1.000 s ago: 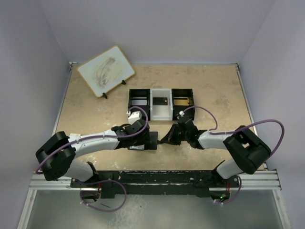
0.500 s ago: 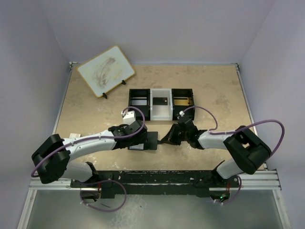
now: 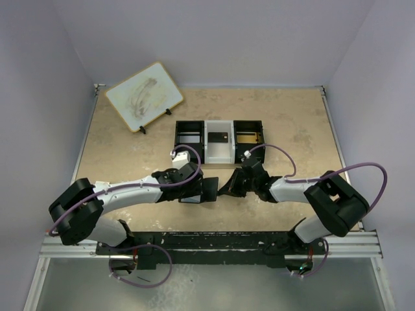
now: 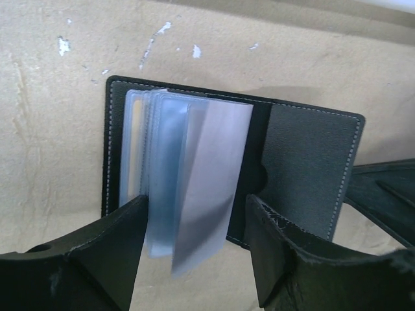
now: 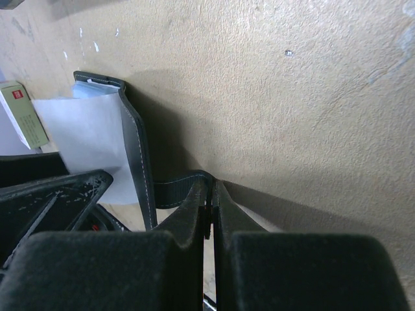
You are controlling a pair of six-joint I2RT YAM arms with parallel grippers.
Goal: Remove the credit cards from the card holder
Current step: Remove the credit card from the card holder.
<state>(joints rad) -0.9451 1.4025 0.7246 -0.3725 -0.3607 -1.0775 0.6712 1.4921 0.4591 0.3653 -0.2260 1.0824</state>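
Observation:
The card holder (image 4: 305,175), a black bifold wallet, lies open on the table between my two arms (image 3: 209,188). Pale blue-grey leaves (image 4: 207,181) fan up from its spine; I cannot tell card from sleeve. My left gripper (image 4: 194,256) is open, with a finger on each side of the leaves, and it sits over the wallet's left half (image 3: 193,186). My right gripper (image 5: 212,194) is shut on the wallet's black flap (image 5: 170,192) and holds it from the right (image 3: 228,186). A dark credit card (image 3: 218,137) lies in the tray's white middle compartment.
The black-and-white three-compartment tray (image 3: 219,161) stands just beyond the wallet. A framed pale board (image 3: 143,96) leans on a stand at the back left. A small white-and-red box (image 5: 23,111) shows at the left edge of the right wrist view.
My left arm swung a little left and then back right over the wallet. The wallet's right half now stands tilted up. The right gripper has kept its hold and place.

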